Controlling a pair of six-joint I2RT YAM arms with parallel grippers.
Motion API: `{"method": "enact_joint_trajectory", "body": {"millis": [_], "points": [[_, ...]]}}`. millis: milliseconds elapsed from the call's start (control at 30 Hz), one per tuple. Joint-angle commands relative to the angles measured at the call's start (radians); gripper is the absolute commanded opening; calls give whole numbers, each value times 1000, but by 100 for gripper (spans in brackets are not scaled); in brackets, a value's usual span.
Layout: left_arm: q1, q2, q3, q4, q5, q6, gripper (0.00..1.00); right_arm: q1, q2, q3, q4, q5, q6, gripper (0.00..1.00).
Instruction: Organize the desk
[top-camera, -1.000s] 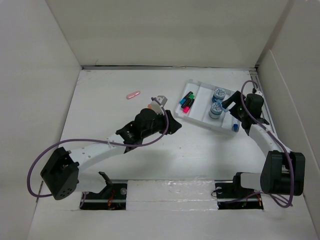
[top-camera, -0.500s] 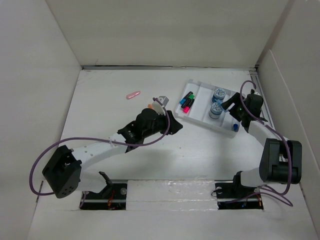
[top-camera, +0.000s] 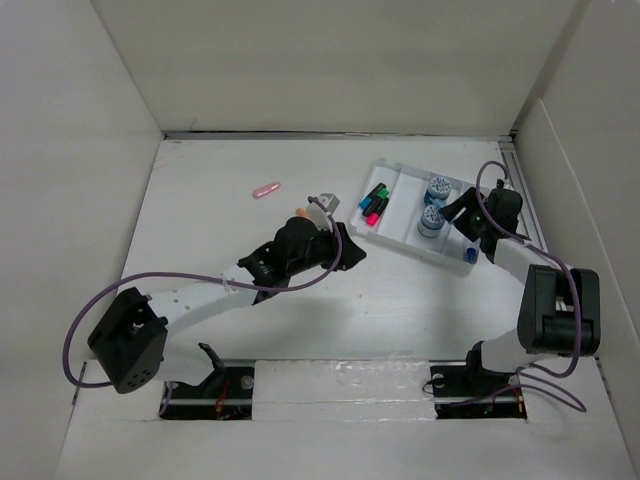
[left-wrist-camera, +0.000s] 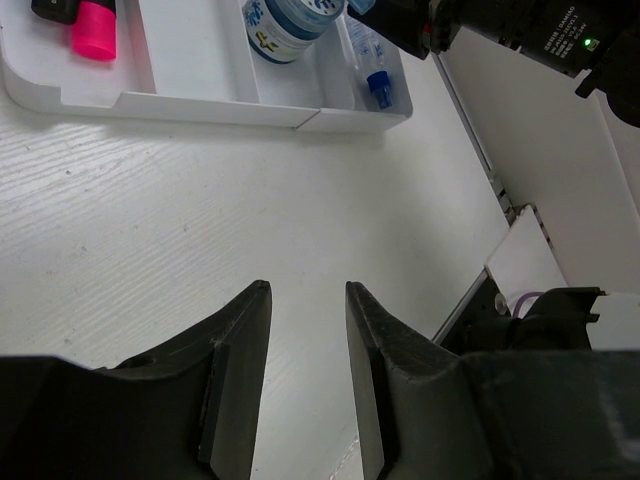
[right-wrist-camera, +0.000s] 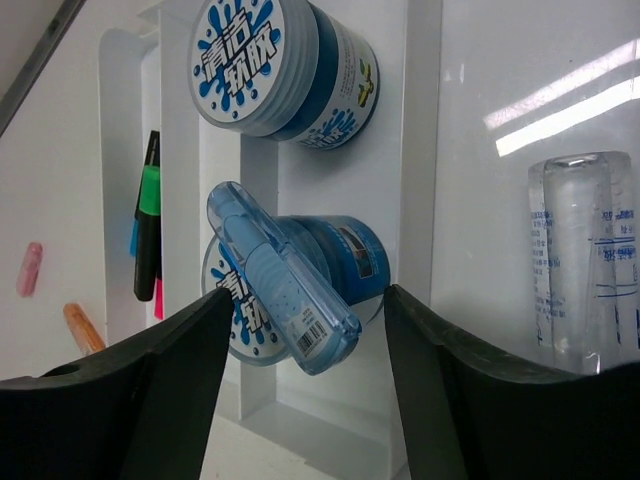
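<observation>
Desk (left-wrist-camera: 150, 200) close beneath left tool (left-wrist-camera: 307, 290), its gap narrow; right tool (right-wrist-camera: 307, 292) wide over tray (right-wrist-camera: 422, 120).

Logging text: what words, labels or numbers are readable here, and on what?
"清洁软胶": blue print on the lid of the uncovered blue jar.
Second jar: lid print mostly hidden.
Barcode on the blue translucent case, print on the clear tube, white lettering on the right arm: too small to read.
</observation>
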Motion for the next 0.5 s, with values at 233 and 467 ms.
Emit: {"method": "enact_joint_trajectory", "body": {"millis": [233, 467], "points": [[-2, 4, 21, 47, 13, 8, 32, 3, 11, 15, 94, 8, 21, 43], [-2, 4, 21, 49, 12, 8, 32, 21, 0, 15, 89, 41, 24, 25]]}}
